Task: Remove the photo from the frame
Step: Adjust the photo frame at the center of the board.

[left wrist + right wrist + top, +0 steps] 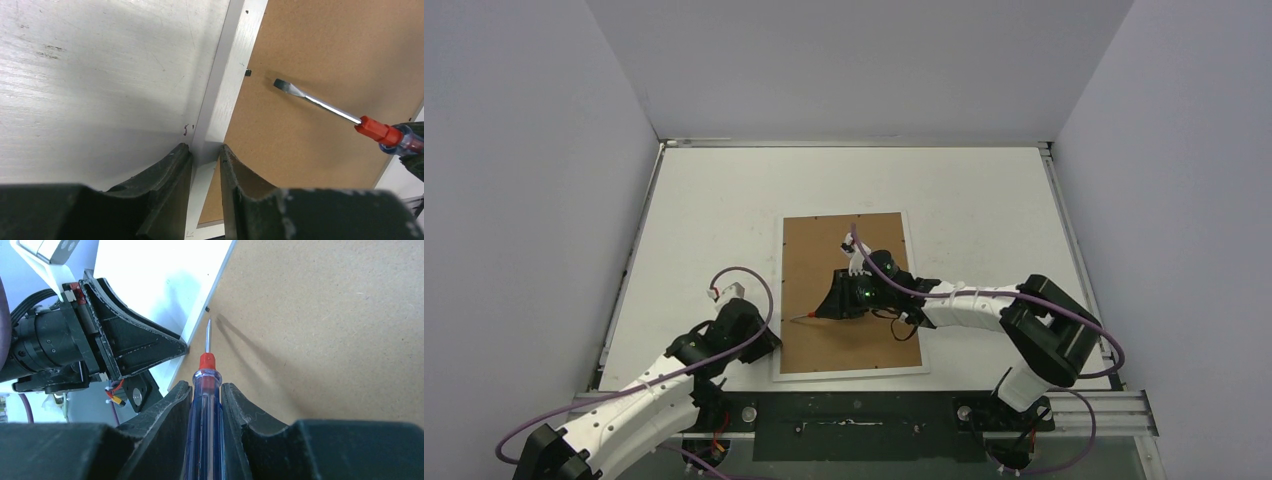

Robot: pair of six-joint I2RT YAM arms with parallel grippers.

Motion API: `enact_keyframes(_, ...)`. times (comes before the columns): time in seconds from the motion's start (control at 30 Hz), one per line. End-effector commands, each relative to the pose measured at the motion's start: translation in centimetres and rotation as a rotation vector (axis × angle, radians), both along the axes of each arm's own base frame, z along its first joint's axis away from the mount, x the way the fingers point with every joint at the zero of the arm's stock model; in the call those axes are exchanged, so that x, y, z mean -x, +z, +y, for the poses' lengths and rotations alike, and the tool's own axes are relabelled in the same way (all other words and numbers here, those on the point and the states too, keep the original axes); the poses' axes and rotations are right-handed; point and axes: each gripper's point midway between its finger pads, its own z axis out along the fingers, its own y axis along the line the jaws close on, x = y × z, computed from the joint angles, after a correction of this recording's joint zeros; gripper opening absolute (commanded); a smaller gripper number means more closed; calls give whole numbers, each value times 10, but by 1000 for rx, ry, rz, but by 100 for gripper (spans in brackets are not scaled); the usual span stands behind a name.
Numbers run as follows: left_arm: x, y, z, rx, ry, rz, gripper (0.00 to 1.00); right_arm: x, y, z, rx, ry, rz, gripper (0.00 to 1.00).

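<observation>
One frame [819,250], its border tight within the left gripper [205,152]; one screwdriver [350,116] tight within the right gripper [206,387].

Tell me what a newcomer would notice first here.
A frame lies brown back up at mid-table. The right gripper holds a red-and-blue screwdriver low over that back, tip near the left edge, where the left gripper grips the white border.
</observation>
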Motion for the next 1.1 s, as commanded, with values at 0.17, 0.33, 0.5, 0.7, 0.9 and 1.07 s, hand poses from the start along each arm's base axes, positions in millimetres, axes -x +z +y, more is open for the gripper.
enact_keyframes(0.17, 5, -16, 0, -60, -91, 28, 18, -24, 31, 6, -137, -6, -24, 0)
enact_keyframes(0.33, -3, -14, -11, -55, -161, 2, 16, -22, 35, -2, -169, 23, -10, 0)
enact_keyframes(0.5, -3, -17, -15, -42, -174, -3, 11, -22, 37, -6, -174, 37, -10, 0)
enact_keyframes(0.7, -5, -13, -14, -30, -170, -38, 7, -28, 38, -12, -175, 39, -4, 0)
enact_keyframes(0.9, -4, -12, -11, -21, -156, -52, 6, -30, 36, -12, -163, 73, -5, 0)
enact_keyframes(1.07, -4, -12, -10, -29, -150, -48, 5, -31, 33, -11, -150, 96, 6, 0)
